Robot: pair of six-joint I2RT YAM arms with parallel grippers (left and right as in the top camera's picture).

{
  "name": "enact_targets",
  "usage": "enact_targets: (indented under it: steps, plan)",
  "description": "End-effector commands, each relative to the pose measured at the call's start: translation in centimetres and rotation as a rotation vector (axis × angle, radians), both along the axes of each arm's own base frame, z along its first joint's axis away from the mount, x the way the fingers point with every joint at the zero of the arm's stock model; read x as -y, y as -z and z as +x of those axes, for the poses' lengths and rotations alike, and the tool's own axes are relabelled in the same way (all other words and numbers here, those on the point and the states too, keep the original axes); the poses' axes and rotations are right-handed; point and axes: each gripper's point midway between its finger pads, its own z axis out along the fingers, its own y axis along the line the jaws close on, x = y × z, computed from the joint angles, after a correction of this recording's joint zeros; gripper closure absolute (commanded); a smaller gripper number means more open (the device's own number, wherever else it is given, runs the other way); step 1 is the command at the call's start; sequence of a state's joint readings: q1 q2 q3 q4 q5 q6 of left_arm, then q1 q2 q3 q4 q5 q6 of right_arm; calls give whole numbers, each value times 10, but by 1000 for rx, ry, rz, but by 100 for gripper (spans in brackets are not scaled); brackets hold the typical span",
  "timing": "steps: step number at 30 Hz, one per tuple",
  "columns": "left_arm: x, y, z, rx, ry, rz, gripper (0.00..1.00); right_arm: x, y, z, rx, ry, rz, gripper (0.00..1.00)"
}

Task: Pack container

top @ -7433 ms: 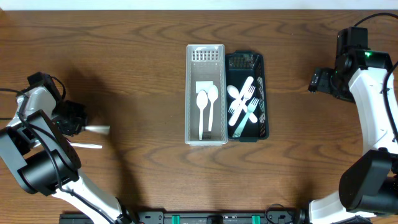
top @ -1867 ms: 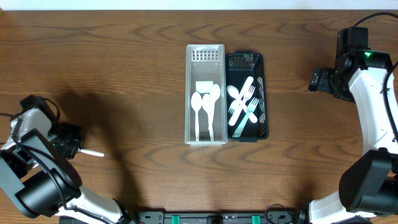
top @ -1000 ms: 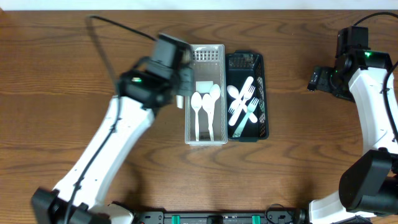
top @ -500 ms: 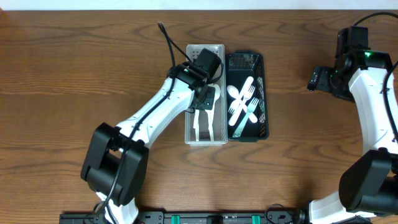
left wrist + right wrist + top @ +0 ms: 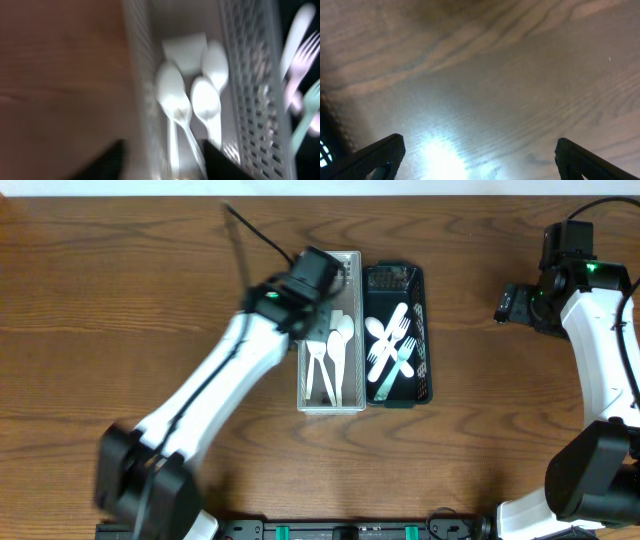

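Observation:
The white slotted basket stands mid-table and holds white plastic spoons and a small white square piece. Four spoon bowls show in the left wrist view, lying loose. My left gripper hovers over the basket's left part, blurred. It is open: one finger is over the wood, the other over the basket, with nothing gripped. The black basket beside it holds white and pale green forks. My right gripper hangs open over bare wood at the far right.
The two baskets stand side by side, touching. The left arm crosses the table diagonally from the bottom left. The right arm runs along the right edge. A dark rail lies at the front edge.
The left arm swung in from the far left to the white basket. Its jaws, shut a second ago, have opened, and the wrist has shifted slightly up and left. The right arm is still.

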State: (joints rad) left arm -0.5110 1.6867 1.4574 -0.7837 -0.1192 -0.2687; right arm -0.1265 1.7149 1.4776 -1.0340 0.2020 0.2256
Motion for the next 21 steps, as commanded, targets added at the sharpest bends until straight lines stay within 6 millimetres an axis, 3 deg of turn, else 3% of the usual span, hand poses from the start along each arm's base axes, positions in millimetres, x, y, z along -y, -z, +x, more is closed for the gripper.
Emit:
enact_targets:
  steps: [1, 4, 7, 12, 14, 18, 21]
  plan:
    - [-51, -66, 25, 201, -145, -2, 2, -5, -3, 8, 33, -17, -4, 2]
    - [-93, -88, 44, 290, -258, -32, 2, -21, -11, 32, 125, -62, -13, 3]
    - [-129, -106, 71, 399, -355, -62, 2, -37, -33, 72, 304, -105, -24, 1]
    - [-178, -141, 105, 591, -470, -101, 2, -61, -105, 143, 722, -147, -39, 1]
    - [-195, -148, 108, 625, -480, -76, 2, -61, -130, 156, 822, -190, -83, 1]
    - [-214, -158, 99, 639, -472, -21, 2, -57, -146, 153, 782, -410, -297, 1]
    - [-206, -171, 84, 674, -433, -69, 2, -49, -157, 137, 760, -409, -310, 1]
